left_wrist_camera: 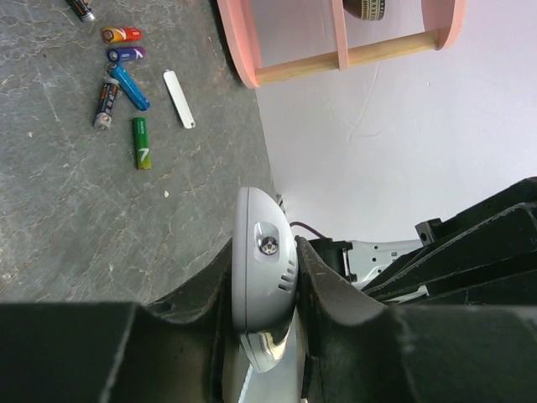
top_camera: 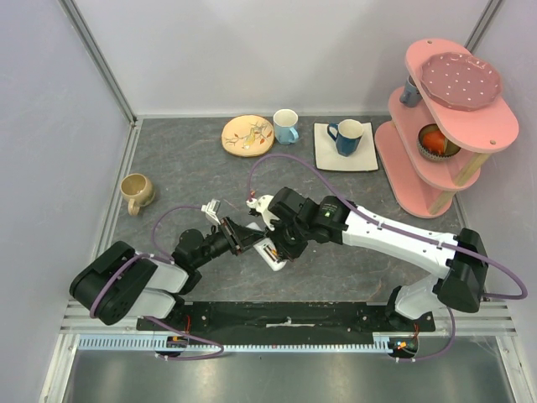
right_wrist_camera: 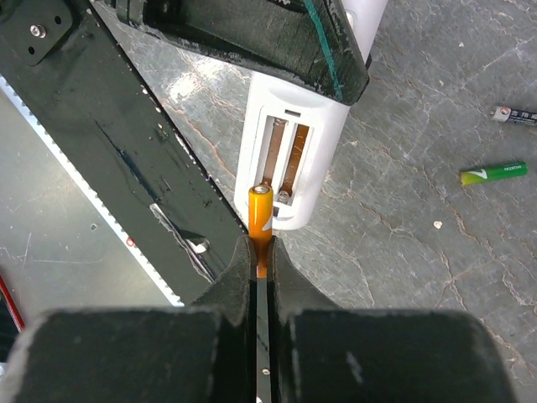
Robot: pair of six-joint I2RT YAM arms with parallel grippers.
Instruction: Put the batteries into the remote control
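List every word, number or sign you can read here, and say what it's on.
No text here is readable.
Green battery: white mark, too blurred to read.
Grey battery: print too small to read.
Remote: no text shows.

Top view: the remote control (top_camera: pixel 271 255) shows as a white block beneath the right gripper (top_camera: pixel 267 243). Right wrist view: the orange battery (right_wrist_camera: pixel 261 208) has its lower half hidden between that gripper's fingers, and a grey battery (right_wrist_camera: pixel 517 115) is cut by the right edge. Left wrist view: a dark battery (left_wrist_camera: pixel 81 8) is cut by the top edge
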